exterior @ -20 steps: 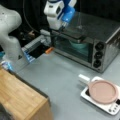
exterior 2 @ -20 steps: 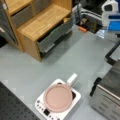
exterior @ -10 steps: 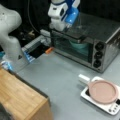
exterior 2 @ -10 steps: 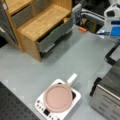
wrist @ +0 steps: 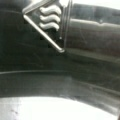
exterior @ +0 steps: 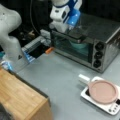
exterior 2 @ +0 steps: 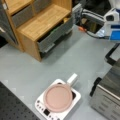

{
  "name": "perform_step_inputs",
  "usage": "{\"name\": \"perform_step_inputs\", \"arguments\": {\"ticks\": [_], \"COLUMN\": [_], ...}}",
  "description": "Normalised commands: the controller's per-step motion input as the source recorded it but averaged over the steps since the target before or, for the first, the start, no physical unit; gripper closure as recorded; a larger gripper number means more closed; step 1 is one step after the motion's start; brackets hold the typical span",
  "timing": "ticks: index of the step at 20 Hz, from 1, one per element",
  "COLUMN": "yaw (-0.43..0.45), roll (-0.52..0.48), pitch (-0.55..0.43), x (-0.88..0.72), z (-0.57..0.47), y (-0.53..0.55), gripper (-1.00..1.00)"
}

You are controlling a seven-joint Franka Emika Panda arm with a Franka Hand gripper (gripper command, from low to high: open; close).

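A wide stretch of bare grey table (exterior: 57, 75) is being left open between the items, running from the wooden cabinet (exterior: 21, 100) at a front view's bottom left to the toaster oven (exterior: 92, 42) at a front view's right; in a front view the same grey surface (exterior 2: 37, 67) is being bounded by the wooden shelf unit (exterior 2: 37, 22) at the top left and the oven's metal side (exterior 2: 107, 97) at the bottom right. The gripper (exterior: 75, 31) is being held low at the oven's upper front edge, just beside the dark door handle (exterior: 76, 35), with the white-and-blue wrist (exterior: 66, 13) above it — whether the fingers are parted or closed cannot be told, nor whether anything is being gripped. In the wrist view only dark glass and a slanted metal bar with wavy white markings (wrist: 48, 15) are being shown close up. A teal bowl-like shape (exterior: 78, 46) is being seen through the oven glass, below and to the right of the gripper. Counted: one oven with three black knobs (exterior: 98, 55), one white hot plate (exterior: 110, 106) carrying one pink pan (exterior: 102, 91) near a front view's bottom right — well apart from the gripper — and one small orange item (exterior: 49, 50) lying beside the oven's left corner. The arm's grey base (exterior: 11, 45) is being seen at a front view's left.
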Motion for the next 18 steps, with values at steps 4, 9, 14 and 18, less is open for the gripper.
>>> {"name": "perform_step_inputs", "arguments": {"ticks": [4, 9, 14, 18], "yaw": [0.003, 0.024, 0.033, 0.042], "roll": [0.150, 0.151, 0.164, 0.188], "pitch": [-0.086, -0.087, -0.080, -0.087], "x": [-0.01, -0.07, -0.13, -0.16], "z": [-0.14, -0.11, -0.10, -0.19], "y": [0.08, 0.02, -0.06, -0.17], "gripper": [-1.00, -1.00, -1.00, -1.00]}}
